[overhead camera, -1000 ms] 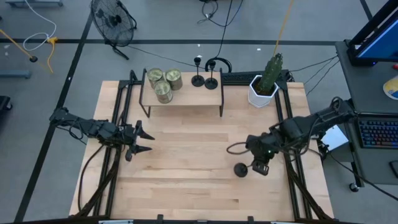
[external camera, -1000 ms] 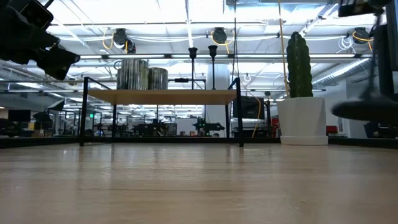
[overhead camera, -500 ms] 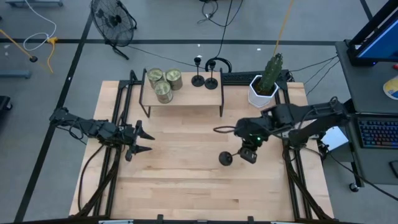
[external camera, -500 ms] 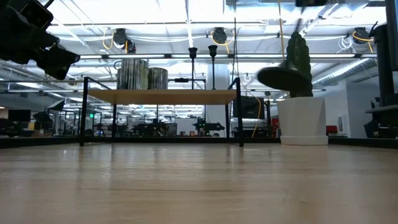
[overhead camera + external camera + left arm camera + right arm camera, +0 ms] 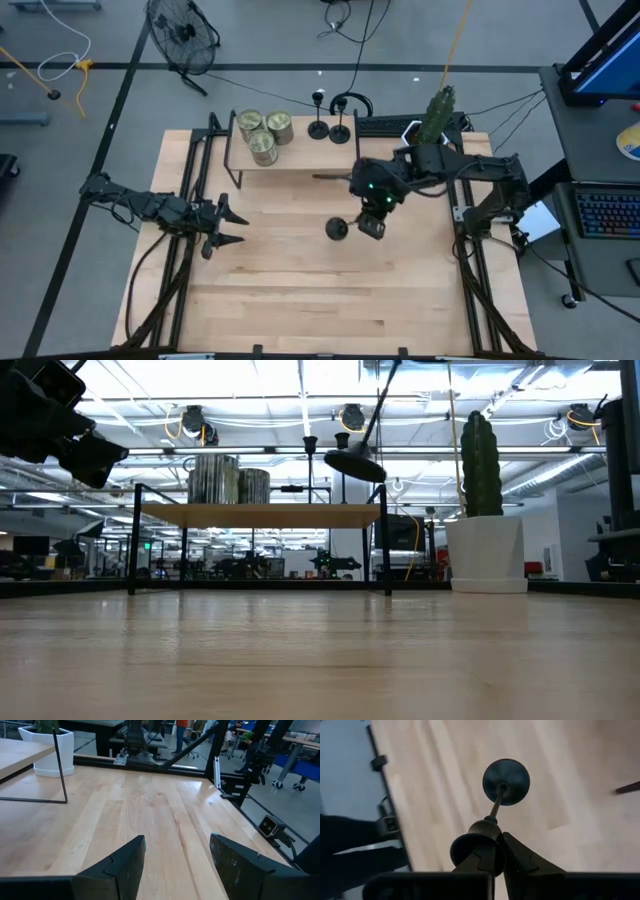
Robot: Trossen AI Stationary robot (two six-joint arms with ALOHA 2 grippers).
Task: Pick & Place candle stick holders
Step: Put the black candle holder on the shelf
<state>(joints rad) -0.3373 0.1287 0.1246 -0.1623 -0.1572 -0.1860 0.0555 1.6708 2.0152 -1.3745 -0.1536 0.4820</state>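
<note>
My right gripper [image 5: 368,226] is shut on a black candle stick holder with a round disc base [image 5: 337,228], held in the air over the table's middle, near the front of the wooden shelf [image 5: 300,157]. The holder also shows in the low view [image 5: 356,463] and the right wrist view [image 5: 506,781]. Two more black holders [image 5: 318,128] [image 5: 341,131] stand upright on their disc bases on the shelf's right end. My left gripper [image 5: 240,229] is open and empty above the table's left side; it also shows in the left wrist view [image 5: 177,865]. My right gripper pinches the holder's cup-top end [image 5: 479,845] between its two fingers. The thin stem [image 5: 495,807] runs on from the fingers, with the disc base [image 5: 506,781] at the far end. The holder is lifted clear of the table and tilted, its base lower and toward the table's left [image 5: 356,463].
Three greenish metal cans [image 5: 263,133] stand on the shelf's left end. A white pot with a green cactus [image 5: 425,140] stands at the far right. Black frame rails [image 5: 465,250] run along both table sides. The bare wooden tabletop [image 5: 300,290] stretches toward the near edge.
My right gripper has carried the holder up and toward the table's left and far edges, from the right side to just in front of the shelf. The holder stays tilted and clear of the table.
</note>
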